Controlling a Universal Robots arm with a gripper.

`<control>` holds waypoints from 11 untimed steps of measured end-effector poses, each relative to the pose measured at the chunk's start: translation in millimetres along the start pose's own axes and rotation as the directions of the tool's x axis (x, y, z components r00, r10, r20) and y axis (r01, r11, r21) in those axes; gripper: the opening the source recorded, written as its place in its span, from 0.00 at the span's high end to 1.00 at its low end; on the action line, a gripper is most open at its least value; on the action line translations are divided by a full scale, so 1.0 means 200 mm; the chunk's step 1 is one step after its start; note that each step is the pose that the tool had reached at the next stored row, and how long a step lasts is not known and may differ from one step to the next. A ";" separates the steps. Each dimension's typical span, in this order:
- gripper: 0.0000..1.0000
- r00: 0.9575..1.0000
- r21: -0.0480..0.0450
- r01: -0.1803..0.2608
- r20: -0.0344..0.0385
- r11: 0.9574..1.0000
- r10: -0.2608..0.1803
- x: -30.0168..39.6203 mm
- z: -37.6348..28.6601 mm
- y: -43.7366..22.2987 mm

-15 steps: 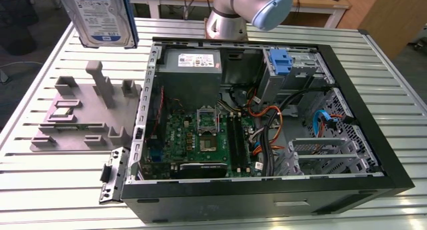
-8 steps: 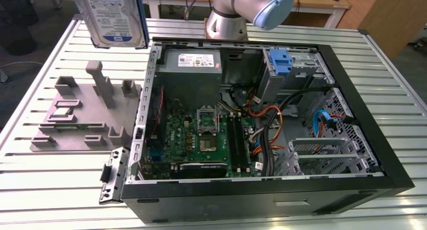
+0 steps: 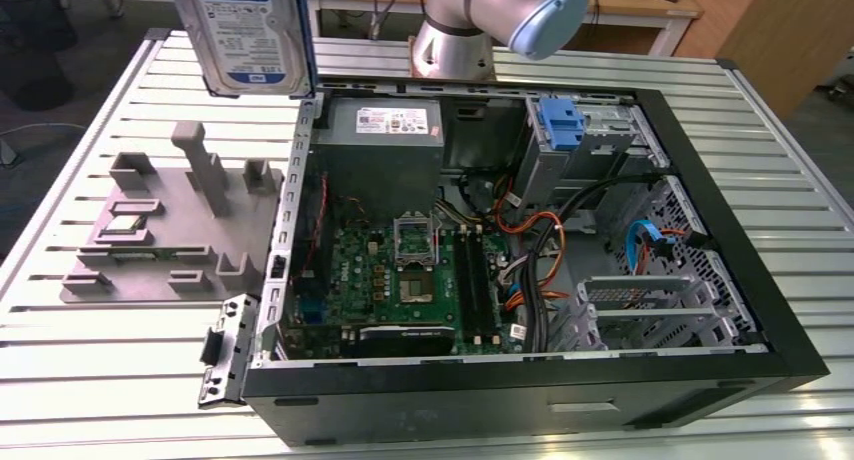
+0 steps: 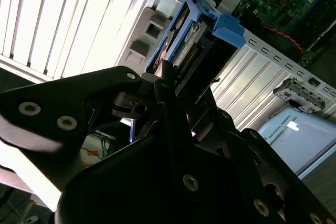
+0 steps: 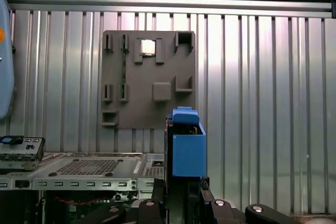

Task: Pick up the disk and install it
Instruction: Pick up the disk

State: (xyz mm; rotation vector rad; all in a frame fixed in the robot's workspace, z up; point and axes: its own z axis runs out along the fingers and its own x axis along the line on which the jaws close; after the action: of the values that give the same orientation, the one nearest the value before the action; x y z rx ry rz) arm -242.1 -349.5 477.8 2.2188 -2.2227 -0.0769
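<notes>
1. Gripper (image 5: 180, 186): the black jaws are closed tight on the disk (image 5: 187, 150), one finger on each flat face. The second wrist view shows the same clamp (image 4: 181, 85) on the upper end of the disk (image 4: 191, 30).
2. The disk is held on edge, a blue rail along its upper side. In the exterior view the disk (image 3: 247, 35) hangs in the air with its label facing the camera and its top cut off by the frame edge. It touches nothing but the fingers.
3. To its right in the first wrist view are bare slats of the table (image 5: 262, 103), open room on that side (no clutter on them).
4. Computer case (image 3: 727, 230): lid off, interior exposed. The disk sits off the case's far corner on the exterior view's left, outside the rim.
5. Inside the case: motherboard (image 3: 400, 280) low, grey power supply (image 3: 380, 130) at the far wall, and a blue bracket (image 3: 566, 125) upright in the bay toward the exterior view's right, cables crowding beside it.
6. Grey fixture tray (image 3: 147, 270) lies flat on the table to the exterior view's left of the case, just beside it.
7. Robot arm (image 3: 501, 15) stands behind the case's far edge.
</notes>
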 end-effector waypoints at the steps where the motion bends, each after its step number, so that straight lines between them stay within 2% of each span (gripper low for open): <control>1: 0.65 1.000 0.000 0.000 0.000 1.000 0.000 0.000 0.000 -0.010; 7: 0.65 1.000 0.000 0.000 0.000 1.000 0.000 0.000 -0.002 -0.070; 11: 0.65 1.000 0.000 0.000 0.000 1.000 0.000 0.000 -0.003 -0.088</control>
State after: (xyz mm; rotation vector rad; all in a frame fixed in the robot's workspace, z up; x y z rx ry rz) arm -224.4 -349.5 477.9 2.2186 -2.2225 -0.0773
